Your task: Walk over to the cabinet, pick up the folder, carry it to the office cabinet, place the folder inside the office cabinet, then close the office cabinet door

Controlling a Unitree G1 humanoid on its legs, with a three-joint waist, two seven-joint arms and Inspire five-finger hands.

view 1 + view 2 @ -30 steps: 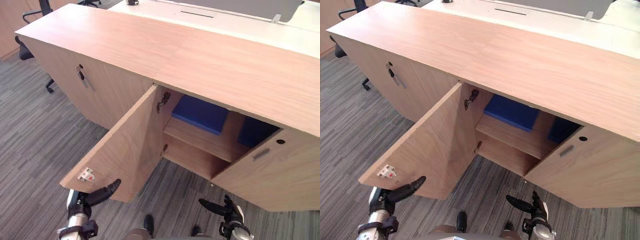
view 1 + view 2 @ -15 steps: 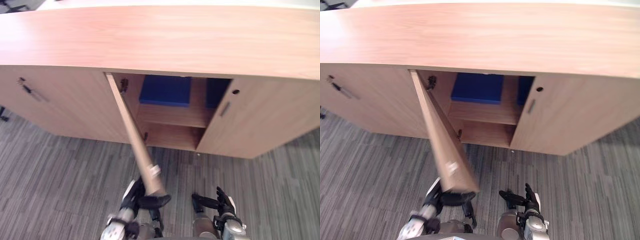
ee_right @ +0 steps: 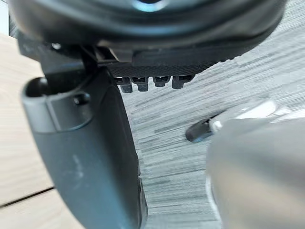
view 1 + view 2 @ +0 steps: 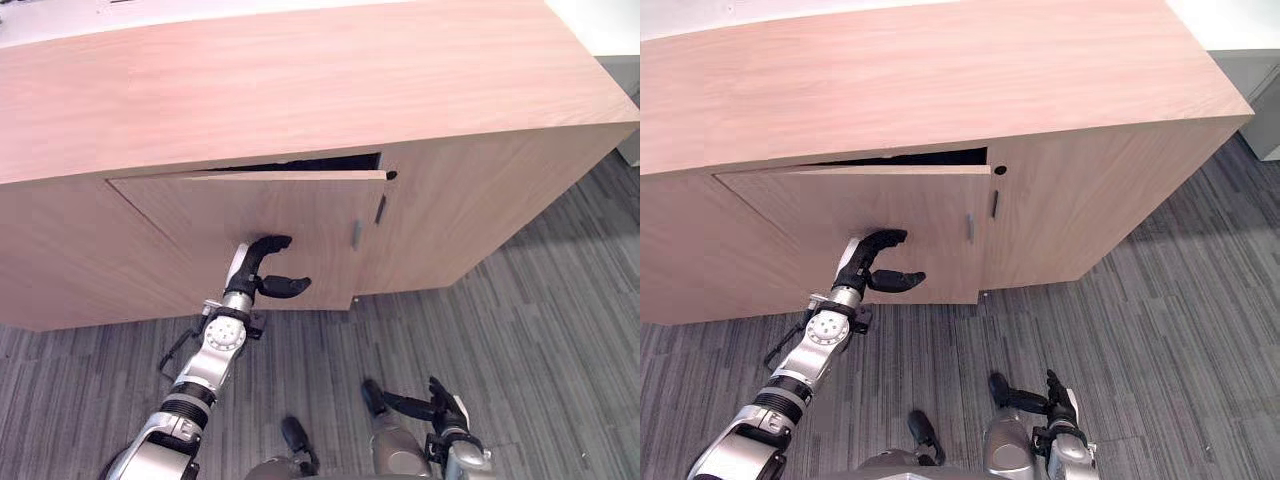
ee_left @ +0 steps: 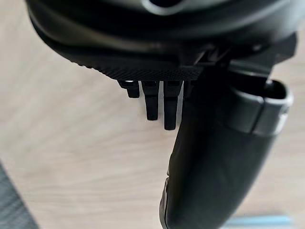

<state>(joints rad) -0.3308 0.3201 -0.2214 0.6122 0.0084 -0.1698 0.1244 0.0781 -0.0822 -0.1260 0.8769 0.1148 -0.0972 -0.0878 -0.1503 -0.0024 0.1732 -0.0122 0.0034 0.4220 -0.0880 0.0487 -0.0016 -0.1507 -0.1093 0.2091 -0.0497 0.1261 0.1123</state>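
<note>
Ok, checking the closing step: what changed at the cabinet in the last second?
The door swung from wide open to almost shut; a thin dark gap remains along its top edge. The left hand rose from below and now presses on the door's face, fingers open. The blue folders are hidden behind it. The right hand stayed low, open, idle.

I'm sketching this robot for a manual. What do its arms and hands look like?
The left arm is silver-grey, built of rounded segments with black rings between them. The left hand is black, with slim fingers, a thicker thumb and a white strip along its side. The right hand is likewise black, above a silver wrist.
</note>
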